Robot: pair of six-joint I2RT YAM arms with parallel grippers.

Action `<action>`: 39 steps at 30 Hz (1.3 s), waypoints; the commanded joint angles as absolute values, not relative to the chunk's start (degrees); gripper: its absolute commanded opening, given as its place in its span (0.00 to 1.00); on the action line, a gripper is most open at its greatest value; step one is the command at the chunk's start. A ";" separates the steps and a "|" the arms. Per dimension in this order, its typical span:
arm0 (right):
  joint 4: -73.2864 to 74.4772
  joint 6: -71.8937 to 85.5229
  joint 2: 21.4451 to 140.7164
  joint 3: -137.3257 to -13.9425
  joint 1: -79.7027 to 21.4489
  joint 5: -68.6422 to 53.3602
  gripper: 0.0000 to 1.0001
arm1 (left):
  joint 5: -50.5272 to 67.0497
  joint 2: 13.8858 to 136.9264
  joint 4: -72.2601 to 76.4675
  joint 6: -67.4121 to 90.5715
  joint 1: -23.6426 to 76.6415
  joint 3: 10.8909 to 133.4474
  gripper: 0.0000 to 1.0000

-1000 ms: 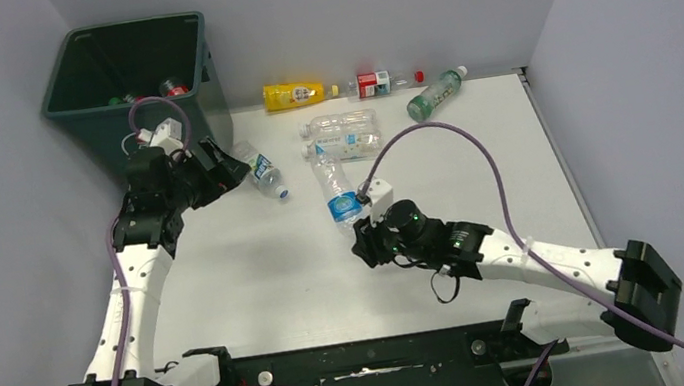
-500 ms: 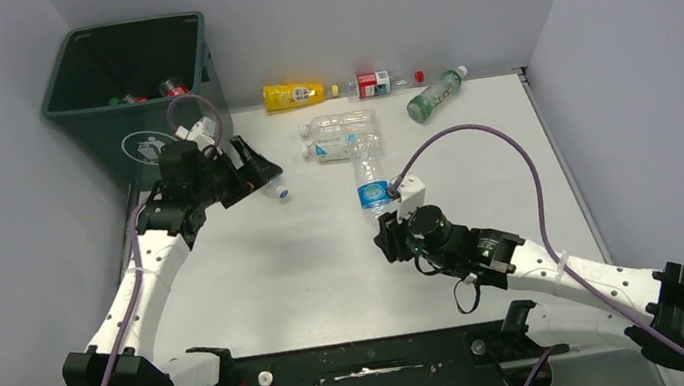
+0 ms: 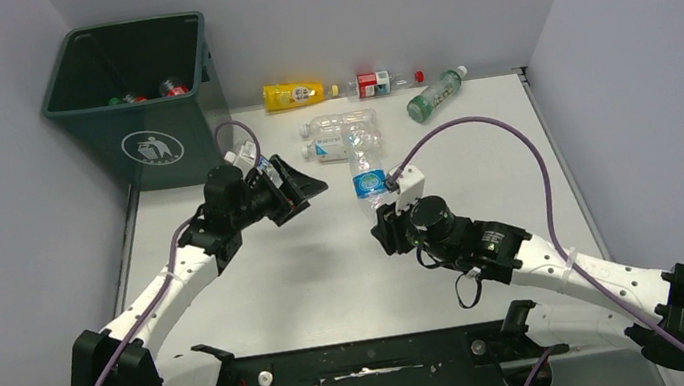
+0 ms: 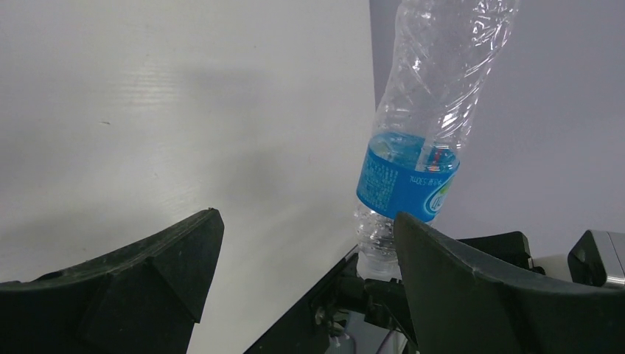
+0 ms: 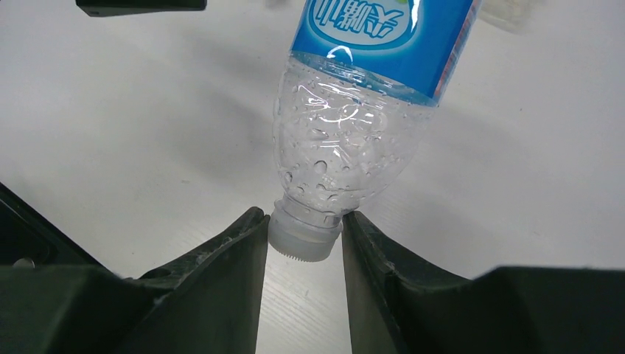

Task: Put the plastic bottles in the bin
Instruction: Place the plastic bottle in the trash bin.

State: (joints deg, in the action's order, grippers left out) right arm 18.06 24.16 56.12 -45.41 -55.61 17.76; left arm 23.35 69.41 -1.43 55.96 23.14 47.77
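My right gripper (image 3: 382,216) is shut on the white cap (image 5: 306,236) of a clear plastic bottle with a blue label (image 3: 364,165). It holds the bottle nearly level above the table, and the bottle (image 5: 361,110) fills the right wrist view. My left gripper (image 3: 306,198) is open and empty, pointing right at that bottle (image 4: 413,177), with a gap between them. Its jaws (image 4: 307,221) stand wide apart. The dark green bin (image 3: 139,141) stands at the far left with bottles inside (image 3: 171,86). A small clear bottle (image 3: 263,172) lies partly hidden behind the left wrist.
Along the back wall lie a yellow bottle (image 3: 294,94), a red-labelled bottle (image 3: 373,83) and a green bottle (image 3: 435,94). Two crushed clear bottles (image 3: 340,138) lie just behind the held one. The grey side walls stand close on both sides.
My left arm has swung from the bin's front to the right, towards the table's middle, still open. My right gripper has lifted the blue-label bottle higher and shifted it slightly right.
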 commanded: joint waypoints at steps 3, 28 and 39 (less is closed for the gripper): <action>16.64 23.62 55.37 -47.78 -56.10 14.29 0.27 | 21.39 68.12 10.87 61.79 27.20 46.13 0.86; 15.88 22.76 63.88 -54.73 -56.86 4.05 0.28 | 15.61 73.28 10.20 57.46 30.92 48.69 0.85; 15.27 22.98 65.84 -55.90 -56.79 3.67 0.31 | 17.70 76.37 8.19 54.01 29.52 53.75 0.48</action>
State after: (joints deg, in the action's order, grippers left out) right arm 18.48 22.96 65.28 -53.41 -56.29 5.34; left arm 16.56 75.24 5.74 55.61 30.57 50.17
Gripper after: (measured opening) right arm 0.381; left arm 0.537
